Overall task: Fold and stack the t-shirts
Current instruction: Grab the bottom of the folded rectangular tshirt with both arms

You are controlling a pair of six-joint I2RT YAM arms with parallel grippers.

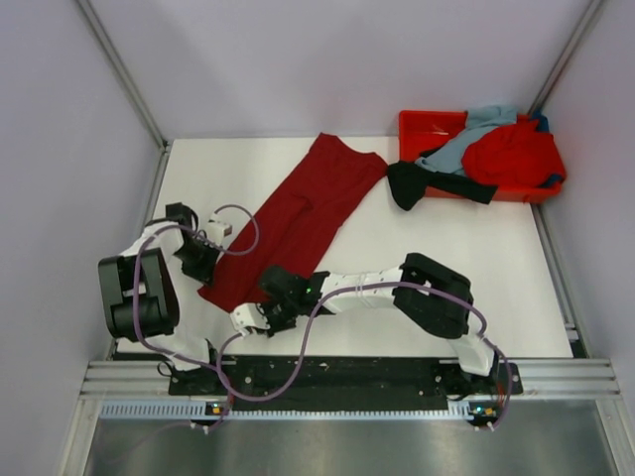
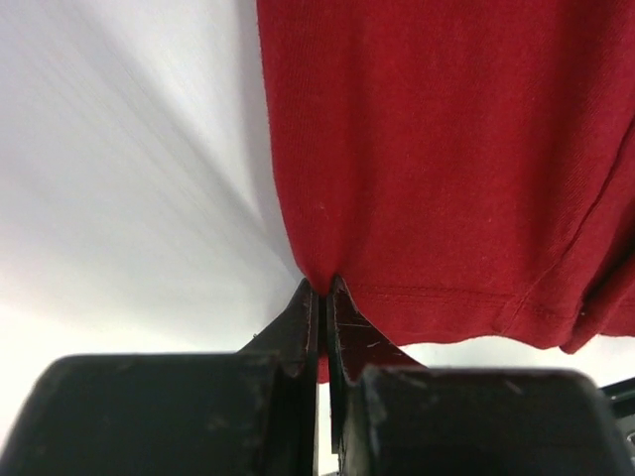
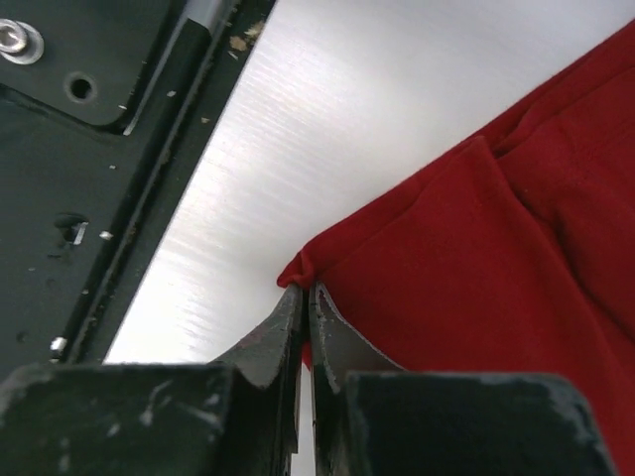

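Observation:
A dark crimson t-shirt point(image 1: 303, 213) lies stretched out diagonally on the white table. My left gripper point(image 1: 206, 266) is shut on its near-left hem corner; in the left wrist view the fingertips point(image 2: 323, 286) pinch the hem of the shirt point(image 2: 446, 149). My right gripper point(image 1: 260, 309) is shut on the near-right corner; in the right wrist view the tips point(image 3: 304, 288) pinch a bunched corner of the shirt point(image 3: 476, 278). The bright red shirt point(image 1: 511, 154), the pale grey-blue shirt point(image 1: 466, 139) and the black shirt point(image 1: 427, 183) lie piled at the far right.
An orange-red plastic tray point(image 1: 422, 124) holds the pile at the far right corner, with the black shirt spilling over its near edge. The black base rail point(image 3: 89, 149) runs close beside my right gripper. Grey walls enclose the table.

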